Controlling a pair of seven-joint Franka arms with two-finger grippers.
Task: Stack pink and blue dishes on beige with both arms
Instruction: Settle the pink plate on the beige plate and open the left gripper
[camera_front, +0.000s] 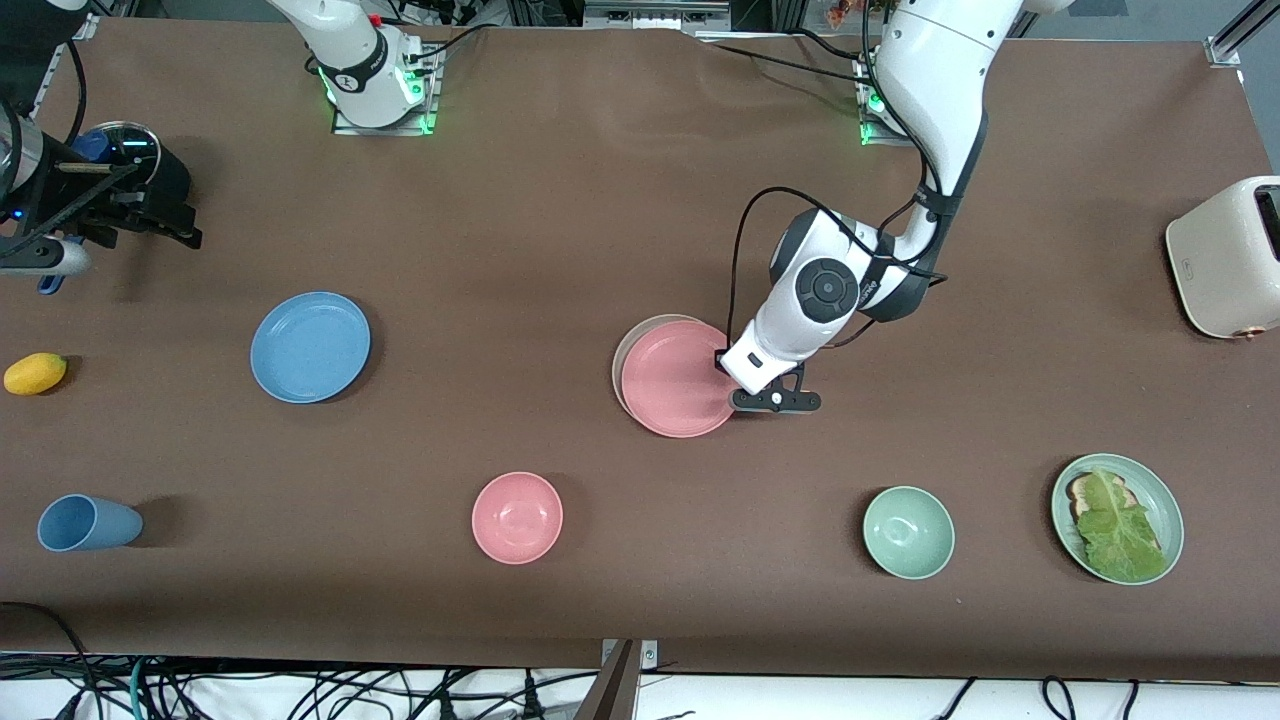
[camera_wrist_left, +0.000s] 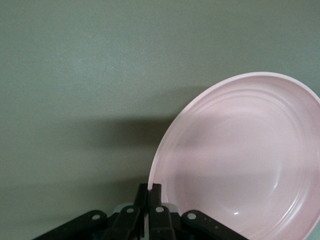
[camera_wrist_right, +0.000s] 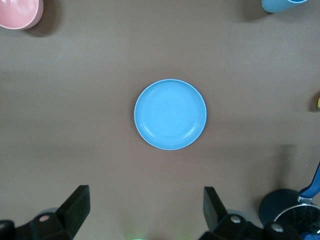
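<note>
Pink plate (camera_front: 678, 380) sits over the beige plate (camera_front: 622, 356), rim pinched by the left gripper (camera_front: 775, 398). Next: release. Blue plate (camera_front: 310, 346) waits; right gripper (camera_wrist_right: 145, 210) hovers spread wide.

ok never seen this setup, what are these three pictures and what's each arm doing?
Two white robot arms stand at a brown table. The front view looks down from across the table; the other two come from cameras on each wrist. The left gripper is shut on the rim of the pink plate, which sits over the beige plate; its wrist view shows that grip up close. The right gripper is open, up in the air at the right arm's end of the table, and its wrist camera looks down at the blue plate, untouched. Also lying around: bowls, a cup, a toaster.
</note>
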